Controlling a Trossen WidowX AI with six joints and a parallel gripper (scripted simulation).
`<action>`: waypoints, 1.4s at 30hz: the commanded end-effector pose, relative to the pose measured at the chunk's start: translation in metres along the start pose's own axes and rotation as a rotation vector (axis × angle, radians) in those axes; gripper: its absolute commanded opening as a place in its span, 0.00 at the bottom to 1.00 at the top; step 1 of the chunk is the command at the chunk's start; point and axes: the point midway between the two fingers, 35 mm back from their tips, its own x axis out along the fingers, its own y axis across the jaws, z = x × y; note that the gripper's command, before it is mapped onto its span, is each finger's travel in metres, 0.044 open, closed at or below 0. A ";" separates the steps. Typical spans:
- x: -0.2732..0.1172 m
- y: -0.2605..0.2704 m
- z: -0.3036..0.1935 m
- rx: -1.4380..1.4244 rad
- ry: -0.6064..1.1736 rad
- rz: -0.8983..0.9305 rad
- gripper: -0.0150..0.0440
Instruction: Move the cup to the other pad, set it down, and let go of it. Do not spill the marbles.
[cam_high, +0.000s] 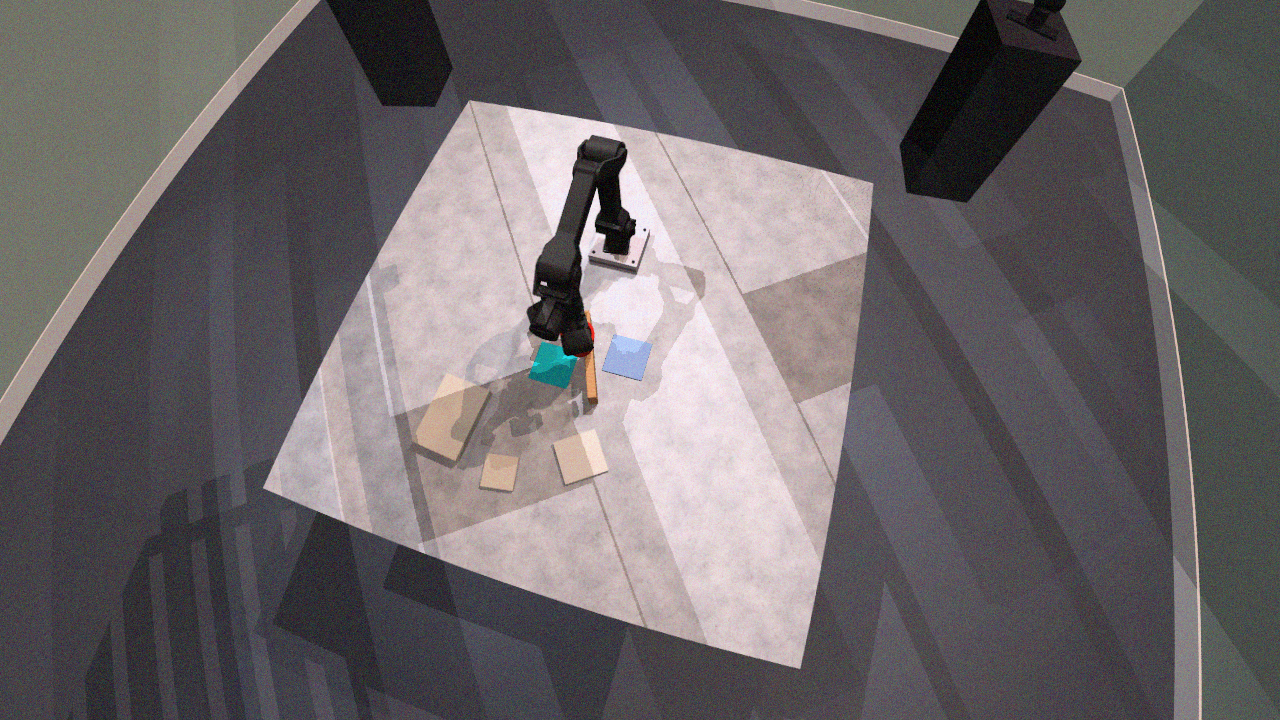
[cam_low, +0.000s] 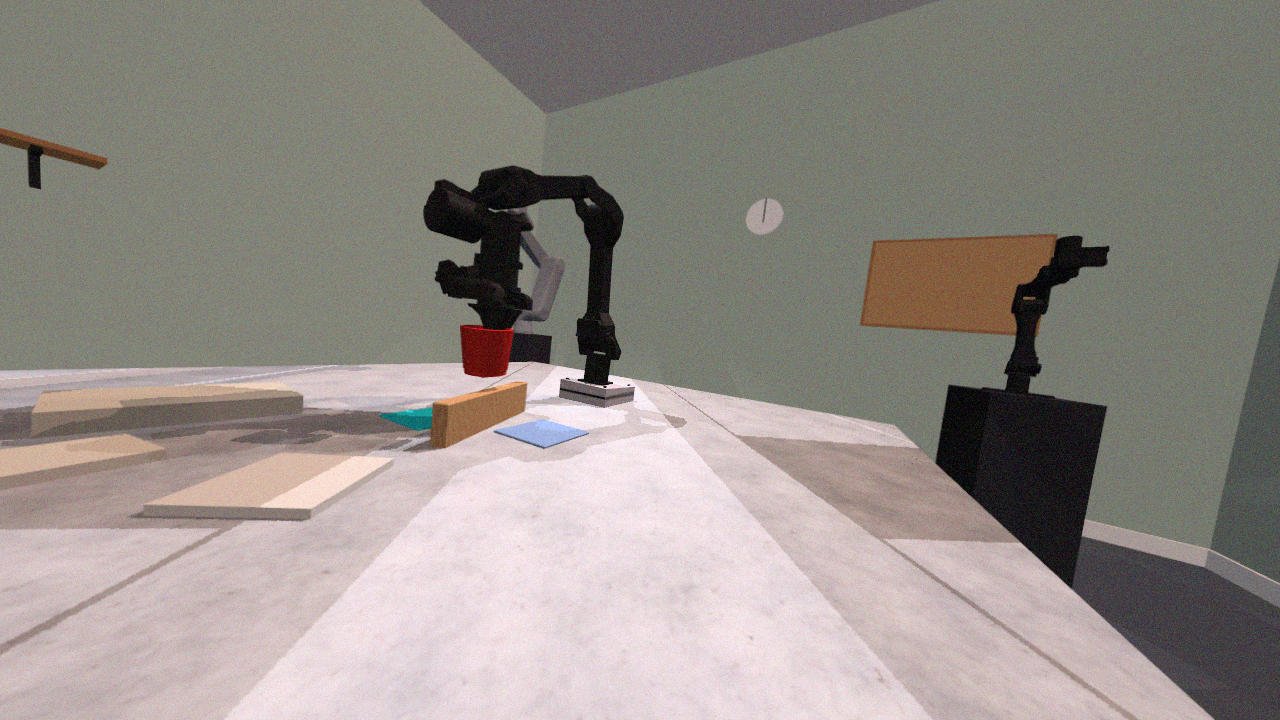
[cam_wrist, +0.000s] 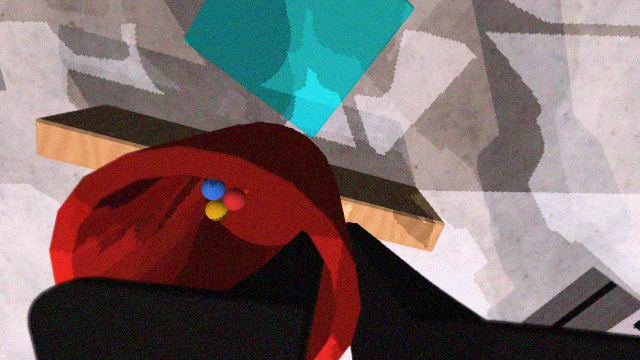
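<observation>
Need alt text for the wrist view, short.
The gripper grips the rim of a red cup held above a wooden bar; three marbles, blue, red and yellow, sit clustered inside. Past the bar, a teal pad lies on the mottled grey table.

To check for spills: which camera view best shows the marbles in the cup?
The wrist view: it looks into the red cup, showing three marbles together at its bottom. The top view has the arm covering the cup; the exterior view shows only its outer wall.
</observation>
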 end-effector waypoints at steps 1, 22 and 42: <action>-0.003 0.000 0.012 -0.002 -0.008 0.005 0.25; -0.008 -0.004 0.063 -0.002 -0.012 0.004 0.25; 0.006 -0.004 0.073 -0.002 -0.013 0.004 0.25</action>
